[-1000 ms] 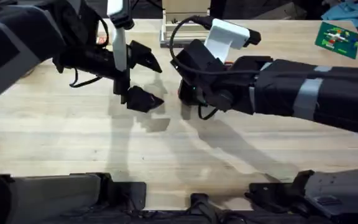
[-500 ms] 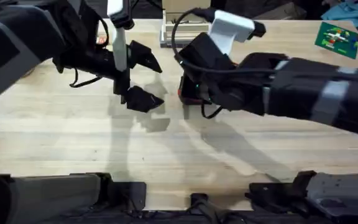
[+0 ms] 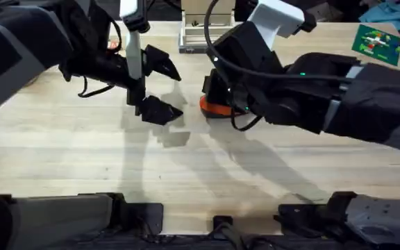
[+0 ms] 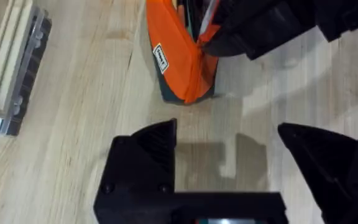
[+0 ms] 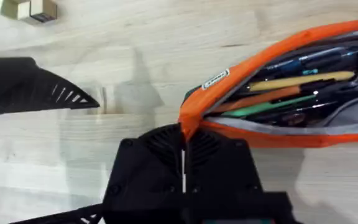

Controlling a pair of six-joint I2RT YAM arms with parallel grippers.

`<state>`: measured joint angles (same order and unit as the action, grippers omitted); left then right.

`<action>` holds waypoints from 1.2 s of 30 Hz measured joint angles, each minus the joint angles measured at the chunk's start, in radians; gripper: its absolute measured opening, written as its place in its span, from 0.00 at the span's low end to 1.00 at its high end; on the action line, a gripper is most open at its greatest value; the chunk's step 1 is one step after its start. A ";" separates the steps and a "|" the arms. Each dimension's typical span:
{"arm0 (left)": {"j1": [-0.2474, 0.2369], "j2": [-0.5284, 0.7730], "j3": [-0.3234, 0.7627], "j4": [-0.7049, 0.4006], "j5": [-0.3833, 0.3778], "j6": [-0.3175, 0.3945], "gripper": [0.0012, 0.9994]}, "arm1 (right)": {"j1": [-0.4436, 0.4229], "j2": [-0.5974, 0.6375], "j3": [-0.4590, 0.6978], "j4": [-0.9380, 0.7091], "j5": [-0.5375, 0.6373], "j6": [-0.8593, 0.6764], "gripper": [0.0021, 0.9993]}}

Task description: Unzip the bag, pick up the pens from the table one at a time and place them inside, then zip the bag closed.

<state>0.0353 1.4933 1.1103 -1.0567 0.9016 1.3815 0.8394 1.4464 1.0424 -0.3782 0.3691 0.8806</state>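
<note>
The bag [image 5: 272, 93] lies on the table [image 3: 82, 173] right in front of your right gripper [image 5: 182, 134], open along its top, and you can see the pens [image 5: 291, 84] already lying inside: a yellow one, an orange one, a green one and some dark ones. Your right gripper is pinched tight on the near end of the bag, where the zipper seems to finish, though the little pull itself is hidden by the fingers. So the job in hand looks like zipping it closed. To do that well, keep your pinch firm and pull straight along the top of the bag, not up, so the cloth does not bunch. The bag will likely slide with you, because nothing holds its other end. Your left gripper [image 4: 229, 155] hangs just beside this end of the bag with its fingers spread wide, gripping nothing; it could help by holding the bag steady. Watch that the two grippers do not bump, as they are close. Beyond the bag stands a pale wooden rack [image 3: 193, 35], well out of your way.
</note>
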 joint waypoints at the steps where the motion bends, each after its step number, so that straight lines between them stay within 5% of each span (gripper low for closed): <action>1: 0.000 0.000 0.000 0.001 0.000 0.000 0.99 | 0.000 0.000 0.000 0.000 0.000 0.000 0.03; 28: -0.002 0.261 0.001 0.130 0.195 0.000 0.99 | 0.000 0.000 0.000 0.000 0.000 -0.003 0.03; 36: -0.065 0.290 0.001 0.218 0.206 0.000 0.99 | 0.000 0.000 0.000 0.000 0.000 -0.003 0.03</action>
<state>-0.0297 1.7837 1.1110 -0.8390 1.1072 1.3815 0.8394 1.4464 1.0420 -0.3782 0.3691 0.8780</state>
